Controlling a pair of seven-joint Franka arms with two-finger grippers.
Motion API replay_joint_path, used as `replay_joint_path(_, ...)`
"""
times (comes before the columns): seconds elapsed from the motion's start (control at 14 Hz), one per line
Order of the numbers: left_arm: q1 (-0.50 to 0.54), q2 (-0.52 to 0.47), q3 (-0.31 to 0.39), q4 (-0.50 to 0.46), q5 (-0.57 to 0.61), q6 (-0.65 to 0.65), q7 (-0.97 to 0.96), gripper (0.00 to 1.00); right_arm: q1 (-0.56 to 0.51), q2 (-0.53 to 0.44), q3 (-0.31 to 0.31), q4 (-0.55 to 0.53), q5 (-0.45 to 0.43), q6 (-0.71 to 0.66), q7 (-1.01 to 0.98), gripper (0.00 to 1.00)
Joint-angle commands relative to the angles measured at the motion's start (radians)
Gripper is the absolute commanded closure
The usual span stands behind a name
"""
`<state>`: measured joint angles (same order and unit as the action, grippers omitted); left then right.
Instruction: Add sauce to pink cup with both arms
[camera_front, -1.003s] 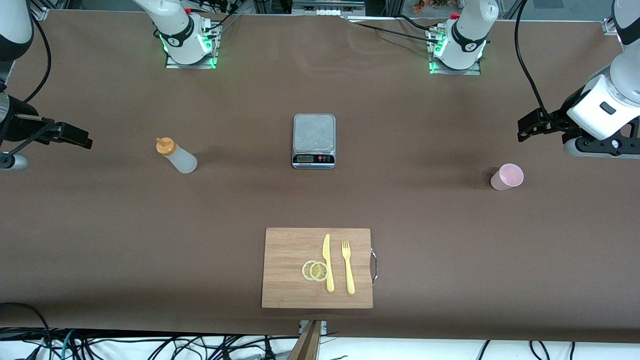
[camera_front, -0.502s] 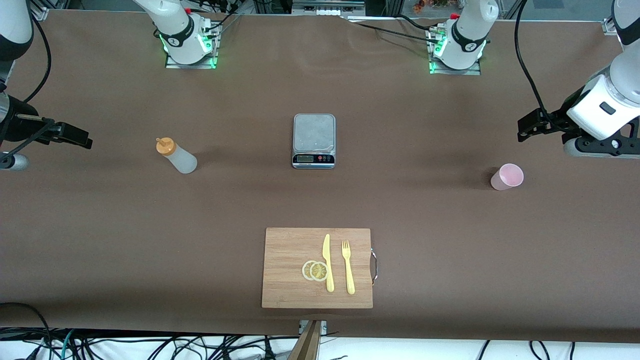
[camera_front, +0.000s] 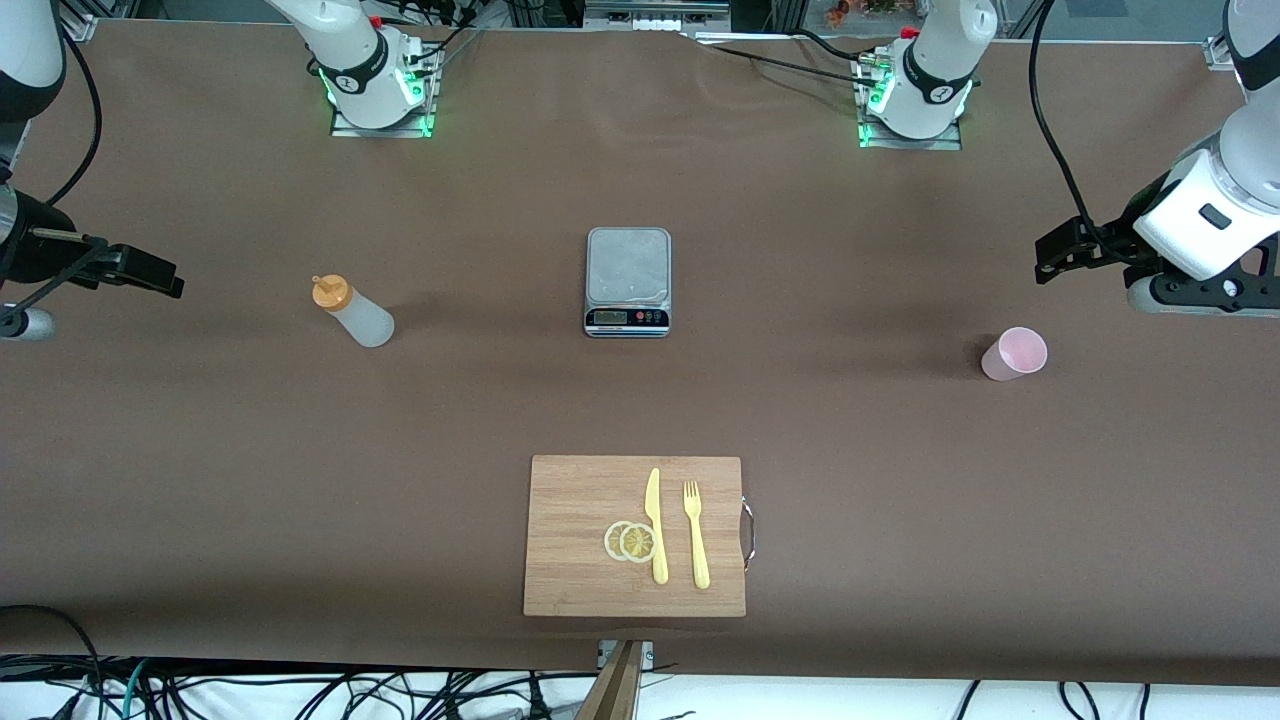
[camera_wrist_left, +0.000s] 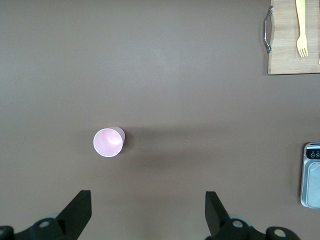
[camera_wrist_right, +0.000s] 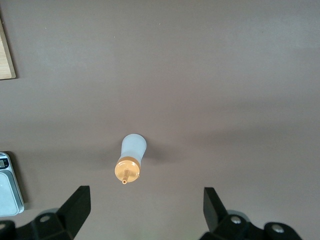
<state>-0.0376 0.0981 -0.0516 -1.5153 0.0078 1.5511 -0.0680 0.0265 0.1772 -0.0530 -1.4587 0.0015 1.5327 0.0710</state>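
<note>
Nothing done yet: both hands are hanging spread and empty. The left hand (camera_wrist_left: 147, 220) is waiting high over the pink cup (camera_front: 1014, 354) at the frame's right; the right hand (camera_wrist_right: 145, 217) over the sauce bottle (camera_front: 353, 311) at frame left. Gripping, moving and squeezing remain. The brown surface (camera_front: 200, 480) is also carrying a scale (camera_front: 627, 281) at center and a cutting board (camera_front: 580, 500) at lower center; cables are trailing along the frame's bottom edge.
</note>
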Motion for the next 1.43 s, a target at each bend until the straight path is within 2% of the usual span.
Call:
replay_joint_path(0.0, -0.002, -0.009, 0.003, -0.008, -0.023, -0.003, -0.006, 0.0, -0.005, 0.01, 0.002, 0.026, 0.014, -0.008, 0.01, 0.0)
replay_joint_path(0.29, 0.002, -0.003, 0.004, -0.016, -0.037, 0.001, 0.007, 0.0, -0.007, 0.01, 0.002, 0.026, 0.014, -0.009, 0.01, 0.0)
replay_joint_path(0.5, 0.01, 0.0, 0.006, -0.064, -0.06, 0.014, 0.008, 0.0, -0.007, 0.01, 0.002, 0.026, 0.014, -0.009, 0.01, 0.0)
replay_joint_path(1.0, 0.05, 0.006, 0.007, -0.339, -0.048, 0.268, 0.011, 0.0, -0.008, 0.01, 0.002, 0.026, 0.015, -0.008, 0.01, 0.0)
replay_joint_path(1.36, 0.116, 0.044, 0.007, -0.345, -0.032, 0.273, 0.016, 0.0, -0.008, 0.01, 0.002, 0.026, 0.015, -0.009, 0.01, 0.0)
